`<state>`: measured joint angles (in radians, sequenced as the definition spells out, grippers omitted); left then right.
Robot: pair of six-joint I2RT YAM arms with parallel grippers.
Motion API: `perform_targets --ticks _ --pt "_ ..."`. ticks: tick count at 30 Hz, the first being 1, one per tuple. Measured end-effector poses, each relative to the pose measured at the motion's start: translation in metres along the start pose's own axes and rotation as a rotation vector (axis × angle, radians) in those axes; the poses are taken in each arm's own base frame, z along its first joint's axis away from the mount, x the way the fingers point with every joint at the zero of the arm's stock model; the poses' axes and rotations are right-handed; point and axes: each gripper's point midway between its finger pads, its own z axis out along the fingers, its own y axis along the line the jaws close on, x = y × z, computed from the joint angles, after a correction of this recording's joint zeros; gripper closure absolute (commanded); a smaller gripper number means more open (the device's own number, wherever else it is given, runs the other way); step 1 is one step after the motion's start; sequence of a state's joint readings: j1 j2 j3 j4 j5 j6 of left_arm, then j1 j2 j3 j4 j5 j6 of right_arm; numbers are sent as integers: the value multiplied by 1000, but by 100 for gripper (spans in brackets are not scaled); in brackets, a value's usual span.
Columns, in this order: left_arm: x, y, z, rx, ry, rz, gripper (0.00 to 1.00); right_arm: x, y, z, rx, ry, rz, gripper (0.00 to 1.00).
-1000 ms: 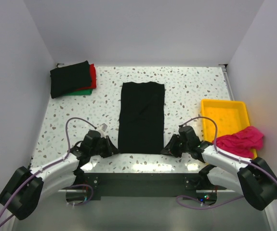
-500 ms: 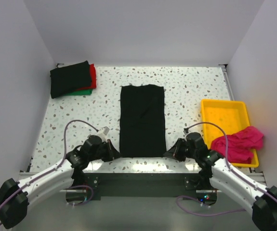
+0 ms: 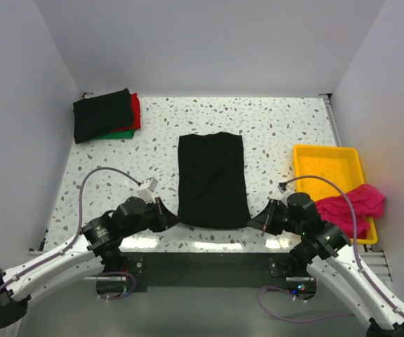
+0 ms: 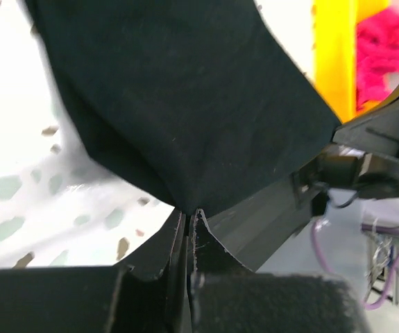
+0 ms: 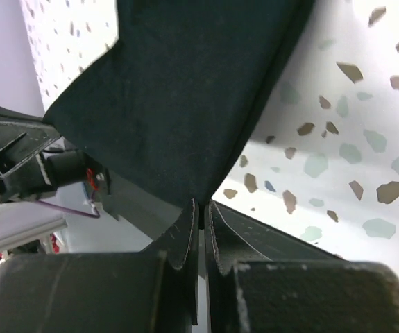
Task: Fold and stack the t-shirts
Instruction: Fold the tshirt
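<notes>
A black t-shirt [image 3: 211, 179], folded into a long strip, lies in the middle of the table with its near edge lifted. My left gripper [image 3: 168, 217] is shut on its near left corner [image 4: 185, 201]. My right gripper [image 3: 256, 220] is shut on its near right corner [image 5: 196, 191]. A folded stack sits at the far left: a black shirt [image 3: 102, 115] on a red one [image 3: 135, 109] on a green one [image 3: 114, 135]. A crumpled magenta-pink shirt [image 3: 349, 206] hangs over the near end of the yellow tray [image 3: 328, 166].
The table's near edge [image 3: 209, 242] runs just under both grippers. White walls close in the left, back and right. The yellow tray also shows in the left wrist view [image 4: 334, 55], with the pink shirt [image 4: 390, 52] behind it.
Both grippers have risen with the shirt's near corners. The shirt has slid slightly toward me and its near hem has lifted.
</notes>
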<state>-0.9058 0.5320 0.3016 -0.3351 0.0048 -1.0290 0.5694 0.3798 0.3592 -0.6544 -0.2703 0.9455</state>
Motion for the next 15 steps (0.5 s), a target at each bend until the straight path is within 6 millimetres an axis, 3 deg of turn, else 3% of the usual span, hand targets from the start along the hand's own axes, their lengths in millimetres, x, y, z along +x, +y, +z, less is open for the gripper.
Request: perform_targets --ticks 6,11,15 --pt "-33 -33 -6 8 -66 23 100 -31 35 -20 16 -58 -56 100" --pt "-55 -49 -1 -41 -89 70 100 -60 56 -17 77 -75 -97 100" --pt "-89 -74 10 -68 -117 111 100 -88 75 -8 114 -87 -131 100"
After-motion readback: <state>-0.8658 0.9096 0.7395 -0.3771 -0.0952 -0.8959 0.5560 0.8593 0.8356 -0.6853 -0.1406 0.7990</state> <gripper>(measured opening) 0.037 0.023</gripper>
